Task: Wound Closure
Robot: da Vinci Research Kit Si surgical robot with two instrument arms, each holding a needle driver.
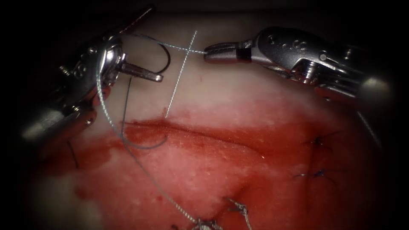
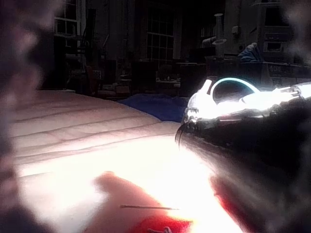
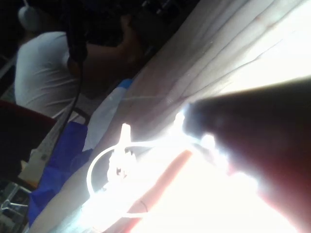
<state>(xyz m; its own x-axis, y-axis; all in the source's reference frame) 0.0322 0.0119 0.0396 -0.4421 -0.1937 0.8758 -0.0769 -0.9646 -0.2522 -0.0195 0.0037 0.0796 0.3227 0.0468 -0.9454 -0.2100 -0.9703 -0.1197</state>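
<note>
My left tool (image 1: 156, 77) comes in from the upper left, its jaws open beside the dark curved needle (image 1: 168, 56) near one end. The needle arcs between the open jaws, clear of the tissue (image 1: 221, 98), over the pale part beyond the cut's left end. My right tool (image 1: 207, 52) comes in from the upper right, shut on the pale thread (image 1: 181, 47) that runs across from the left tool. Another strand (image 1: 177, 85) drops from there into the tissue just above the cut (image 1: 191, 136). A dark loop of thread (image 1: 147, 146) lies over the cut's left end.
A long strand (image 1: 140, 164) runs from the left tool down to knots (image 1: 204, 223) at the near edge. Two dark stitches (image 1: 319, 141) (image 1: 318, 173) sit at the right. Red fluid (image 1: 98, 153) covers the tissue around the cut.
</note>
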